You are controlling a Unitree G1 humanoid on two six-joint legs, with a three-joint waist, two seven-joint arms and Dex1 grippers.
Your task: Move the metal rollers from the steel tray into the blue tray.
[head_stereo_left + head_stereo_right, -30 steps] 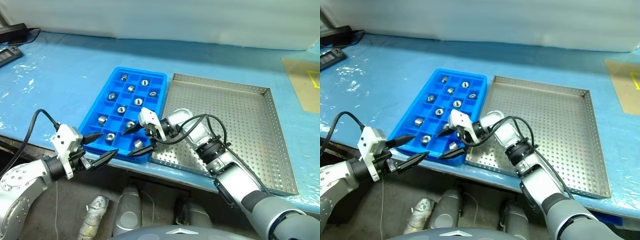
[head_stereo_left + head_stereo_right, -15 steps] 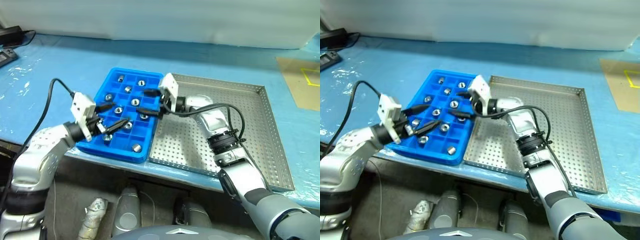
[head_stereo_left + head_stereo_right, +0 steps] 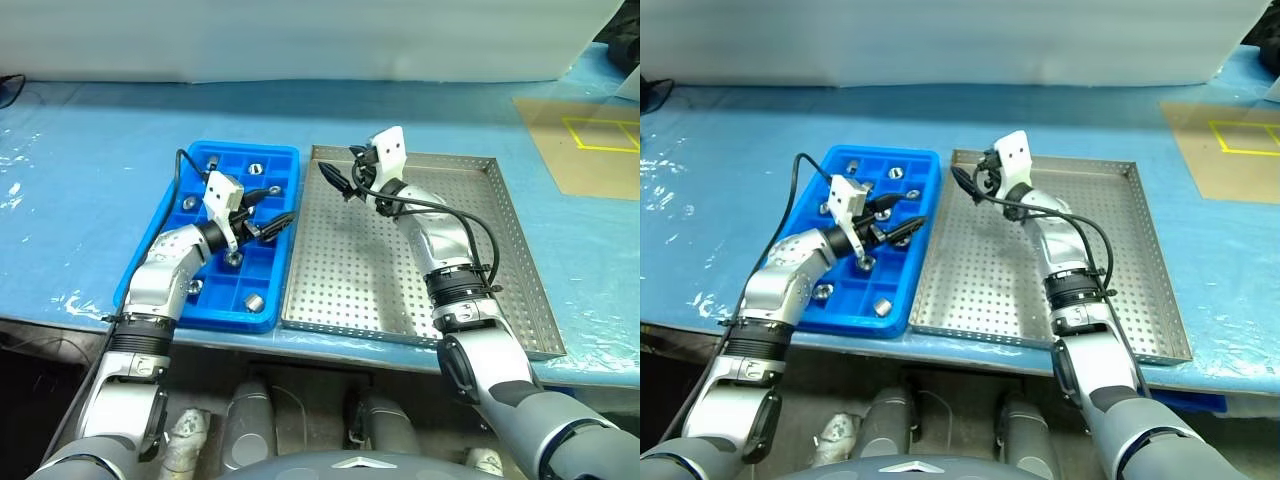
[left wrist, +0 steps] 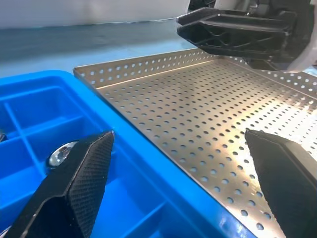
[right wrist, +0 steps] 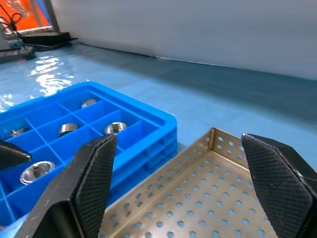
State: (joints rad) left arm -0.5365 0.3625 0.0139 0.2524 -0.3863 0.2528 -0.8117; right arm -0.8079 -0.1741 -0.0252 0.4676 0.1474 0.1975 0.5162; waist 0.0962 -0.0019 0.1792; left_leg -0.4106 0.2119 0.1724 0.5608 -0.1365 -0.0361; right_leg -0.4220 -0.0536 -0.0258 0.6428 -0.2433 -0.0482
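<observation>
Steel tray (image 3: 420,270) looks bare beneath my right gripper (image 3: 340,180), jaws wide and empty. My left gripper (image 3: 268,208), equally wide and empty, hangs over the blue tray (image 3: 160,262) holding the metal rollers (image 3: 253,300). I judge transfer finished; next, withdraw.

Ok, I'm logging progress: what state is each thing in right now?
steel tray: empty of rollers.
blue tray: holding metal rollers in several compartments.
left gripper: open, empty, over the blue tray.
right gripper: open, empty, over the steel tray.
</observation>
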